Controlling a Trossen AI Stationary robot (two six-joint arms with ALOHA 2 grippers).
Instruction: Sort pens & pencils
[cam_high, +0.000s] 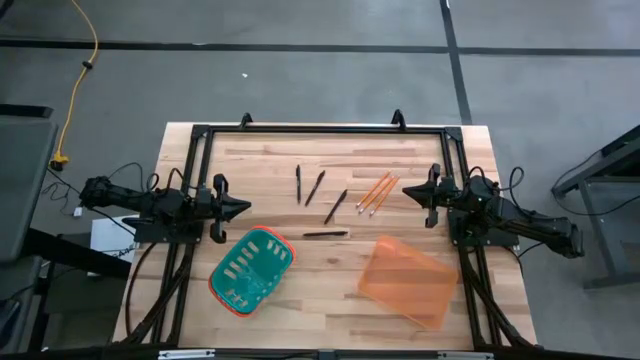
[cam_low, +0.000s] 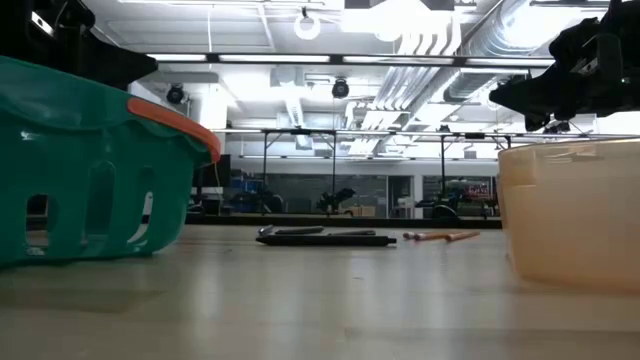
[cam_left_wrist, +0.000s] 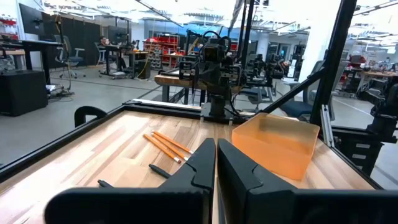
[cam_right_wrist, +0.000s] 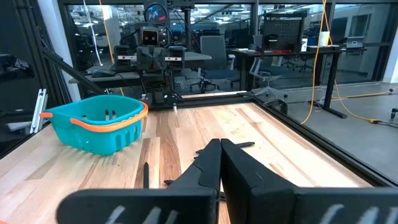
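Several dark pens lie flat on the wooden table: two (cam_high: 298, 184) (cam_high: 316, 187) near the far middle, one (cam_high: 336, 206) slanted beside them, one (cam_high: 325, 234) lying crosswise nearer the front. The orange pencils (cam_high: 376, 193) lie bunched together right of the pens, also seen as pencils (cam_left_wrist: 166, 145) in the left wrist view. My left gripper (cam_high: 246, 207) hovers at the table's left side, shut and touching nothing. My right gripper (cam_high: 405, 187) hovers at the right side, just right of the pencils, shut too.
A teal basket with an orange rim (cam_high: 252, 270) stands at the near left. A clear orange bin (cam_high: 408, 279) stands at the near right. A black frame (cam_high: 320, 128) runs along the table's far edge and sides. Bare wood lies between the two containers.
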